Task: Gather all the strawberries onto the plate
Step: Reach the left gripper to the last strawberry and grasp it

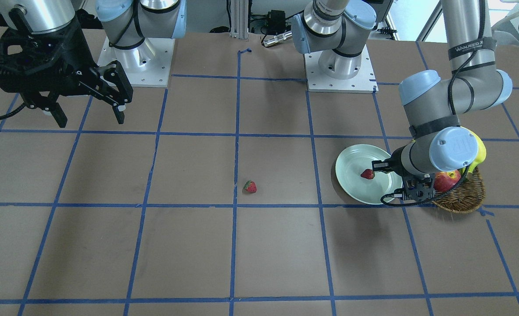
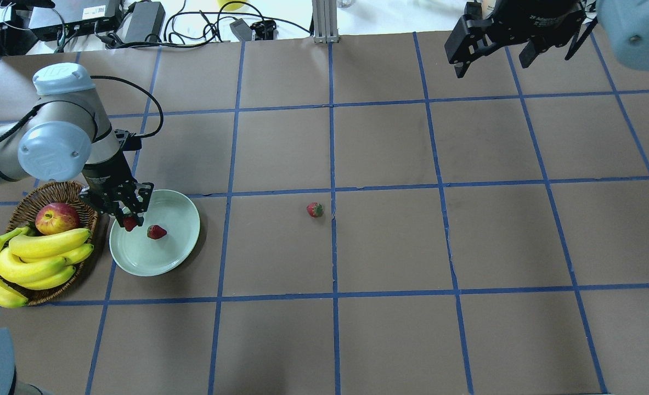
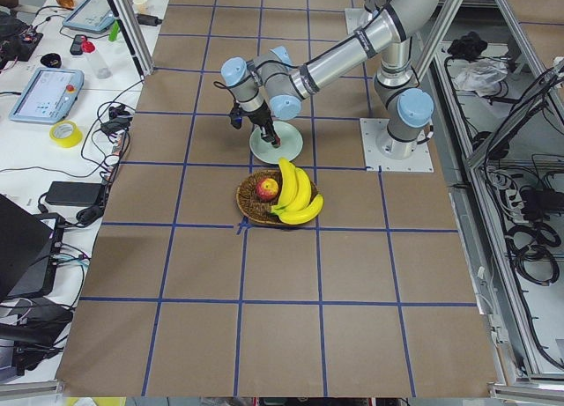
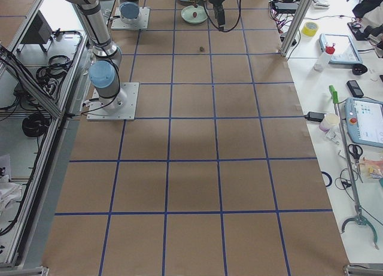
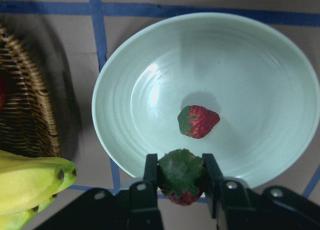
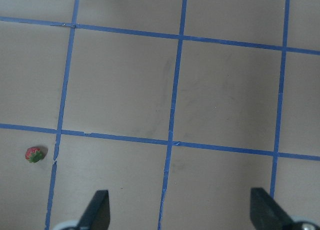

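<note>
Your left tool (image 5: 180,166) is clamped on a strawberry (image 5: 182,182), its green cap turned up toward the wrist camera. It hangs over the edge of the mint-green plate (image 5: 250,75), on the side nearest the basket. A second strawberry (image 5: 198,121) lies on its side near the middle of the plate, apart from the gripped one. The third strawberry (image 2: 315,209) sits alone on the brown desk (image 2: 390,241), just beside a blue tape line (image 2: 333,247) and well apart from the plate. Your right tool (image 1: 90,118) hangs above the far side of the desk, its fingers spread wide with nothing between them. Just beside the plate you have a wicker basket (image 2: 55,192) holding a red-yellow apple (image 2: 57,218) and a bunch of bananas (image 2: 39,255).
</note>
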You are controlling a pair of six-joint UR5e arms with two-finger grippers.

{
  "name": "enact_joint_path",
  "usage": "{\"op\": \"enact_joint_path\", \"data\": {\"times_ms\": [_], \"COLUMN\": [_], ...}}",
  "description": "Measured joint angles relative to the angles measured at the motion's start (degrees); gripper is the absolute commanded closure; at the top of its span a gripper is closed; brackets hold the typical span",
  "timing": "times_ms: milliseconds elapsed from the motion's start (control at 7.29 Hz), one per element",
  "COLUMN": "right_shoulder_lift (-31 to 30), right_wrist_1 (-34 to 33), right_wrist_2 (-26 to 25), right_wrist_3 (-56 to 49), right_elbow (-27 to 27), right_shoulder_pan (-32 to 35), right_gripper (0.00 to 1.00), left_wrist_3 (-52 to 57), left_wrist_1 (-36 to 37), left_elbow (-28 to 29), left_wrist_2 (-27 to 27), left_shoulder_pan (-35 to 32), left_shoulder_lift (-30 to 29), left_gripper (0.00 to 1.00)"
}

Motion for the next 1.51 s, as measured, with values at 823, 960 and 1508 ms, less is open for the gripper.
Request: {"op": "enact_joint_path", "data": {"times_ms": [823,960,1508], "right_shoulder_lift": [0.0,0.0,0.08], "right_wrist_1": [-0.33,-0.47,-0.77], "right_wrist_2": [0.0,0.0,-0.06], "right_wrist_3": [0.0,-0.02,-0.12], "right_elbow": [-0.05,-0.07,-0.06], "right_shoulder_pan": [-0.02,-0.06,-0.12], "right_gripper": [0.0,0.0,0.0], "left_wrist_3": [-1.54,-5.07,-25.23], "left_wrist_1": [1.45,1.42,10.28], "left_elbow": [2.57,3.81,2.75], "left_wrist_2": [-1.84,-5.12,-17.12], "left_shoulder_pan": [-1.63,-4.75,-19.61], "left_shoulder_lift": [1.56,2.19,1.14], "left_gripper": [0.0,0.0,0.0]}}
